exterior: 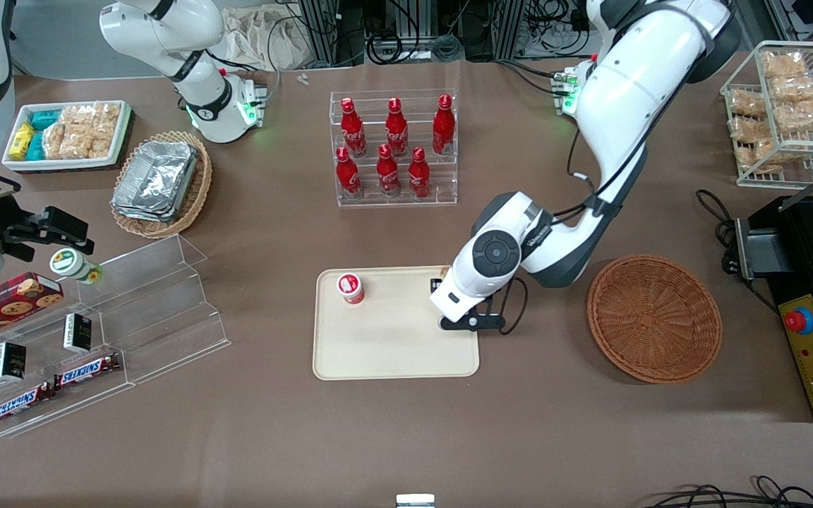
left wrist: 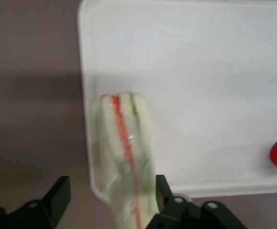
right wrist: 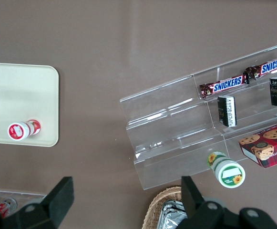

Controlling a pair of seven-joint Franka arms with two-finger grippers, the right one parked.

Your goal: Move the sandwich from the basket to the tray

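The sandwich (left wrist: 126, 152), a wrapped white wedge with orange and green layers, lies at the edge of the cream tray (left wrist: 200, 95), partly over its rim. My left gripper (left wrist: 111, 186) stands open around it: one finger (left wrist: 161, 188) is against the bread, the other is well apart from it. In the front view the gripper (exterior: 442, 282) hangs low over the tray (exterior: 392, 353) at the edge nearest the basket, and the wrist hides all but a corner of the sandwich (exterior: 444, 271). The reddish-brown basket (exterior: 653, 317) sits beside the tray with nothing in it.
A small red-capped bottle (exterior: 351, 287) stands on the tray toward the parked arm. A rack of red bottles (exterior: 394, 148) is farther from the front camera. A black control box (exterior: 812, 331) lies toward the working arm's end, and acrylic snack shelves (exterior: 96, 331) toward the parked arm's.
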